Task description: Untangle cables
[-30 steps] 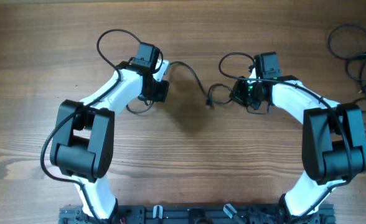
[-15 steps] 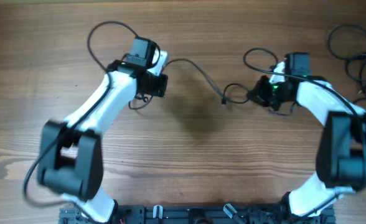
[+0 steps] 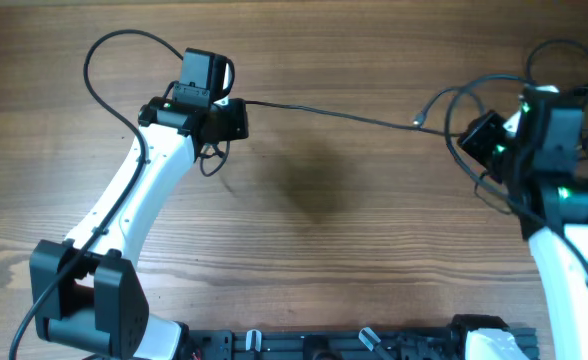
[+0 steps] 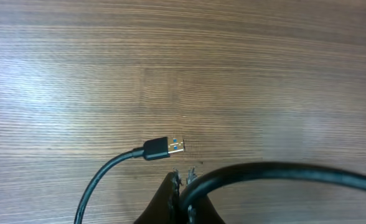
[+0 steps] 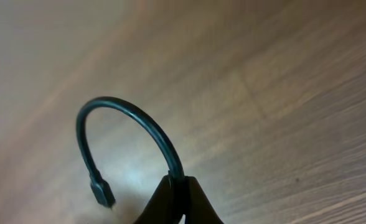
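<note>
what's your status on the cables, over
Left gripper shut on the cable, right gripper shut on it too. Cable stretched nearly straight between them, USB plug free. Other cables far right.

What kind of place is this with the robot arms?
Probably a robot lab or test bench: a left arm and a right arm are fixed at one edge of a wooden table, with a thin black cable stretched between them.

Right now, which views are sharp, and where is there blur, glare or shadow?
Overhead: sharp, a soft dark shadow on the table centre. Left wrist: USB plug crisp, pale glare on the wood at left. Right wrist: soft throughout, cable loop and grain smeared.
</note>
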Available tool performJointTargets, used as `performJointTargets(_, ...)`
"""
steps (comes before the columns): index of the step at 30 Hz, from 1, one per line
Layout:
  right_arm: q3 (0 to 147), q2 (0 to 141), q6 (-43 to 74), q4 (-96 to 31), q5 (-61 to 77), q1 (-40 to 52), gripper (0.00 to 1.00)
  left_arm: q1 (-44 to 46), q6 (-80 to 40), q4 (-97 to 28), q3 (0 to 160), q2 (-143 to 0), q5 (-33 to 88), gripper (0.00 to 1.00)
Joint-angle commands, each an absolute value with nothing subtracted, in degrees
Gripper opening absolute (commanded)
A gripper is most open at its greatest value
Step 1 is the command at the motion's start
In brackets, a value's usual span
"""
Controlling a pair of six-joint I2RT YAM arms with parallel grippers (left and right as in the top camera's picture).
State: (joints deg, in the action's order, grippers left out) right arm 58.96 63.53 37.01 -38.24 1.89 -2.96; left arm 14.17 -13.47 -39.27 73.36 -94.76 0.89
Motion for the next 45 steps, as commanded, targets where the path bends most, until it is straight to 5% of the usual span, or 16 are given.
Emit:
performJointTargets(1, 58.92, 60.2, 40.6, -38.57, -18.41, -5.02, 0.04, 9.82, -18.55, -39.51, 73.34, -94.87, -7.81, 0.04)
performJointTargets(30, 58.92, 60.18, 37.47, -38.48, -37.82, -5.45, 0.04, 9.82, -23.22, -40.8, 73.19, -95.59, -16.16, 0.04)
performJointTargets(37, 58.92, 61.95, 34.2, -38.39, -22.04, -5.43, 0.04, 9.85, -23.22, -40.49, 73.19, -95.59, -14.76, 0.04)
performJointTargets(45, 58.89, 71.13, 29.95, -38.7, 15.25, -5.43, 0.04, 9.89, -23.24, -39.44, 73.19, -95.59, -4.47, 0.04)
